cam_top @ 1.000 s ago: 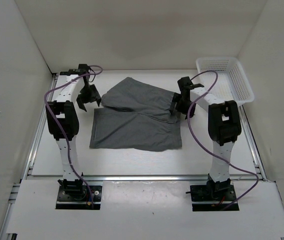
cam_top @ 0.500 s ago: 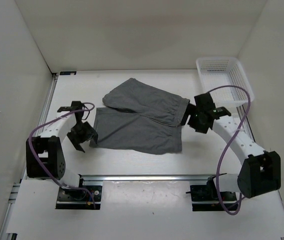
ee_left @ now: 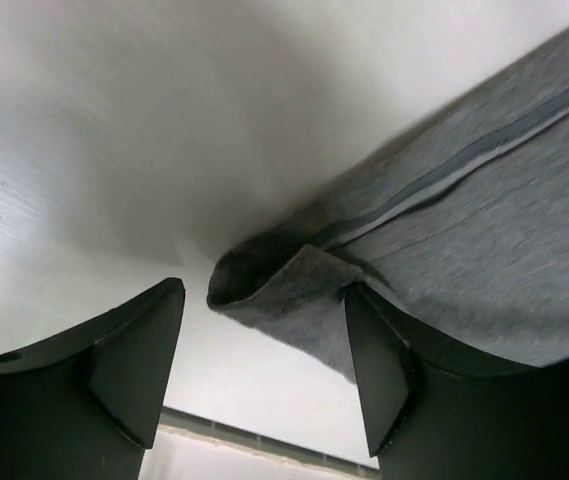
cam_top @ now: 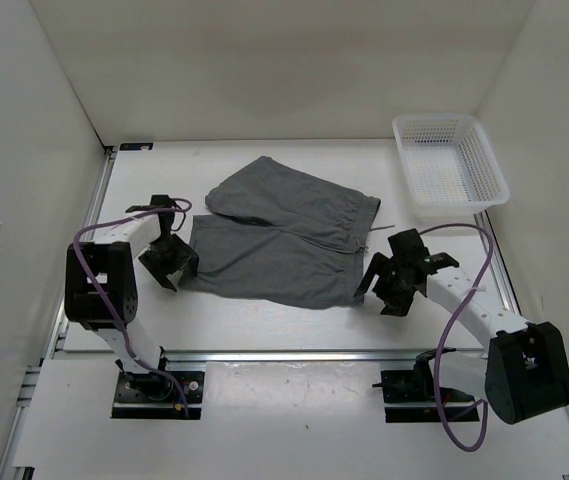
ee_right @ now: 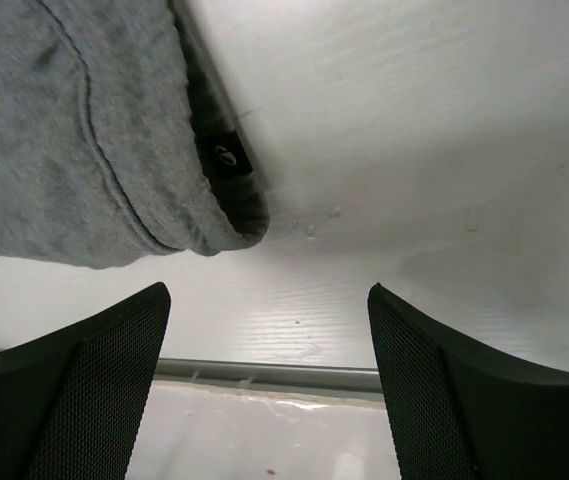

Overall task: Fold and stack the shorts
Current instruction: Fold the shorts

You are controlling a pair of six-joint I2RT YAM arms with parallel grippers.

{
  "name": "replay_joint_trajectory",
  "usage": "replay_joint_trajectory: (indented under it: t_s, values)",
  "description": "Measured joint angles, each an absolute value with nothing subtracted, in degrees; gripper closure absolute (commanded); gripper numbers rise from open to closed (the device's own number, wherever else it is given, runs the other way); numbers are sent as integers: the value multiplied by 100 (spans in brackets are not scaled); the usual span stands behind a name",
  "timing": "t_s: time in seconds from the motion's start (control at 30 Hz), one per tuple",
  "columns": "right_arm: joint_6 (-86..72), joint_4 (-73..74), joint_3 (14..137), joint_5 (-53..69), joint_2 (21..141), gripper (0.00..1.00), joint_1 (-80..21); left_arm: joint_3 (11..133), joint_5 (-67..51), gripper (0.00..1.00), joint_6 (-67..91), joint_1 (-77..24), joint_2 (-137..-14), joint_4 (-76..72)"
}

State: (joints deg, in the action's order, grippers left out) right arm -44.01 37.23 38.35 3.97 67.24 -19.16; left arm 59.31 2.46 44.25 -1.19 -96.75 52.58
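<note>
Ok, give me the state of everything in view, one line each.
grey shorts, spread flat, unfolded, held by neither hand
left hand, open, straddling the curled near-left hem corner
right hand, open, beside the waistband's near corner, holding nothing
white mesh basket, upright, apart from the shorts

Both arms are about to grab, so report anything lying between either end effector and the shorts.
Nothing visible does. The near-left corner of the shorts sits between the open fingers of the left end effector. Only bare table separates the right end effector from the waistband corner.
</note>
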Motion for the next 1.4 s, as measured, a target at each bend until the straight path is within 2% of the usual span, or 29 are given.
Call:
replay_joint_trajectory:
  t_s: [0.1, 0.13, 0.23, 0.27, 0.33, 0.37, 0.47, 0.5, 0.57, 0.6, 0.67, 0.83, 1.0, 1.2, 1.4]
  values:
    - [-4790, 3417, 3500, 751, 6729, 16, -1916, 6018, 294, 36, 4466, -137, -9824, 5192]
    - [-4943, 3304, 3402, 893, 6753, 16, -1916, 6038, 303, 47, 4469, -154, -9915, 5179]
    - [-5382, 2993, 3269, 1199, 6958, 19, -1916, 6198, 215, 68, 4510, -244, -10132, 5159]
    - [-5516, 2858, 3267, 1278, 7067, 22, -1916, 6230, 215, 79, 4517, -272, -10160, 5140]
    - [-5739, 2569, 3267, 1422, 7297, 26, -1916, 6267, 211, 89, 4515, -333, -10180, 5100]
    - [-5848, 2456, 3267, 1463, 7391, 29, -1916, 6267, 215, 89, 4508, -344, -10180, 5098]
    - [-6090, 2171, 3267, 1492, 7588, 47, -1916, 6267, 215, 90, 4508, -344, -10178, 5098]
    - [-6132, 2115, 3269, 1483, 7627, 63, -1916, 6267, 215, 90, 4506, -344, -10175, 5098]
    - [-6208, 2088, 3315, 1389, 7684, 78, -1918, 6267, 215, 90, 4504, -344, -10167, 5100]
    - [-6230, 2128, 3354, 1313, 7686, 91, -1916, 6272, 217, 90, 4497, -344, -10167, 5113]
    - [-6211, 2287, 3489, 1100, 7620, 99, -1918, 6276, 239, 90, 4486, -344, -10145, 5162]
    - [-5902, 2775, 4014, 620, 7170, 100, -1927, 6536, 268, 90, 4445, -349, -9841, 5553]
    - [-5647, 3223, 4108, 333, 6545, 100, -1933, 6742, 261, 90, 4440, -355, -8934, 5804]
    - [-5531, 3918, 3879, 141, 5671, 100, -1959, 5983, 30, 90, 4554, -395, -7592, 6025]
    - [-5592, 4821, 3765, 128, 4954, 100, -1964, 5570, -174, 90, 4707, -401, -6879, 6479]
